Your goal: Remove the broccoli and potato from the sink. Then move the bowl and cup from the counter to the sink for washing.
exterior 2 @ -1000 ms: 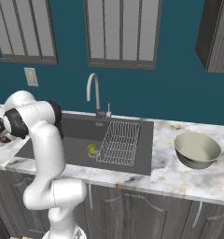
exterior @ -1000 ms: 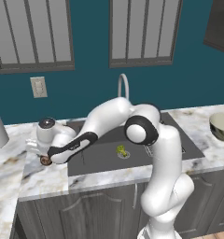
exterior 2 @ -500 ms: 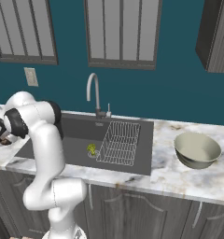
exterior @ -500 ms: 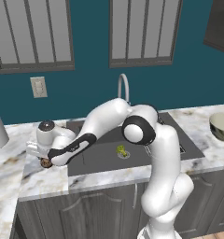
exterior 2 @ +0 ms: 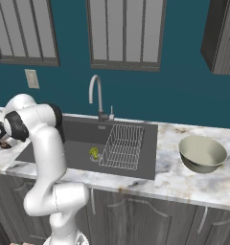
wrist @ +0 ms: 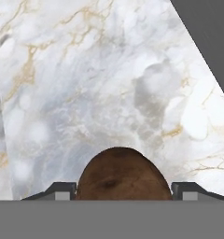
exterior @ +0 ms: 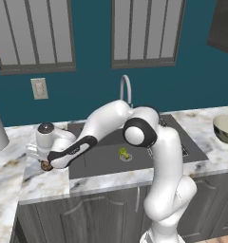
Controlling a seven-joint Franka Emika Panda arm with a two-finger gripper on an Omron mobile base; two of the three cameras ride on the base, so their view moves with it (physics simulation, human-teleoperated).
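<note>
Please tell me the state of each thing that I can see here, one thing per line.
potato: on the counter, between the end effector fingers
end effector: open, low over the counter left of the sink
broccoli: in the sink, near the drain
bowl: upright on the counter, right of the sink
wire rack: in the sink

Almost nothing has shifted: the gripper (exterior: 45, 163) has sunk very slightly toward the counter (exterior: 40, 182) near its left edge, the potato (wrist: 124, 173) between its spread fingers as before
</note>
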